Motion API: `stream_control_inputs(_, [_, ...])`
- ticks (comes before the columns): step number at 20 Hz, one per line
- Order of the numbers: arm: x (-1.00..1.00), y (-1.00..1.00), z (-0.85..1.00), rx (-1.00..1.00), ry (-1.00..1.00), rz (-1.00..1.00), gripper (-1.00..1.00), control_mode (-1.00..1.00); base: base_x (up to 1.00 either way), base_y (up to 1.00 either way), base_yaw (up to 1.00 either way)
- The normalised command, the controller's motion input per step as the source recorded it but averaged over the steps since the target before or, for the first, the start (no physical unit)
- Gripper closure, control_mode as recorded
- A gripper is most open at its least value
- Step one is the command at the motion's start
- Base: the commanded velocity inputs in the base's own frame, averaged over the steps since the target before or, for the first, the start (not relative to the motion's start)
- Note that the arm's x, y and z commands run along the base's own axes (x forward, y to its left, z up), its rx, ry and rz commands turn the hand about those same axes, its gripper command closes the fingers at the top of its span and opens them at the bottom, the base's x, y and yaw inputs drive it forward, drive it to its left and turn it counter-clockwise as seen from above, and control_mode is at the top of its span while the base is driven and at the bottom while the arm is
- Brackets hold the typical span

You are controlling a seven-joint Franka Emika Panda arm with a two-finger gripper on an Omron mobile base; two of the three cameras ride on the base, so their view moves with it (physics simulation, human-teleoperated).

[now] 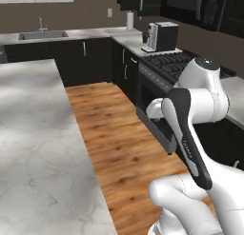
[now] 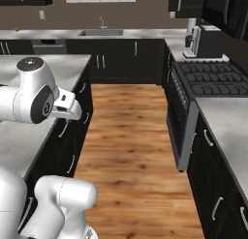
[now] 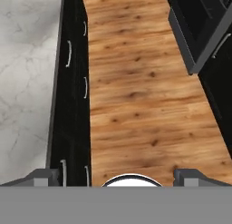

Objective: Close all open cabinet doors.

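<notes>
Nearly black wooden cabinet doors, slim silver handles upright, front the marble table; hand spread wide, above wooden floor beside them.

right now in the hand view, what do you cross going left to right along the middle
marble island top → dark island cabinet fronts with silver handles → wooden floor → black cabinet front

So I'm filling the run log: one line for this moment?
stage: approach | gripper: open, holding nothing, above wood floor | cabinet doors: untouched | stove: right of aisle
</notes>
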Motion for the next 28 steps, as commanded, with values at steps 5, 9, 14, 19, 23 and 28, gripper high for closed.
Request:
stream_control_inputs(5, [0.0,0.0,0.0,0.0,0.0,0.0,-1.0,1.0,0.77,-0.04,0.19])
stream_control_inputs(9, [0.0,0.0,0.0,0.0,0.0,0.0,-1.0,1.0,0.8,-0.06,0.16])
stream_control_inputs(14, [0.0,0.0,0.0,0.0,0.0,0.0,-1.0,1.0,0.82,-0.2,0.02])
stream_control_inputs(19, [0.0,0.0,0.0,0.0,0.0,0.0,-1.0,1.0,0.82,-0.26,0.0])
stream_control_inputs(23, [0.0,0.0,0.0,0.0,0.0,0.0,-1.0,1.0,0.81,-0.27,0.0])
stream_control_inputs(28, [0.0,0.0,0.0,0.0,0.0,0.0,-1.0,1.0,0.8,-0.28,0.0])
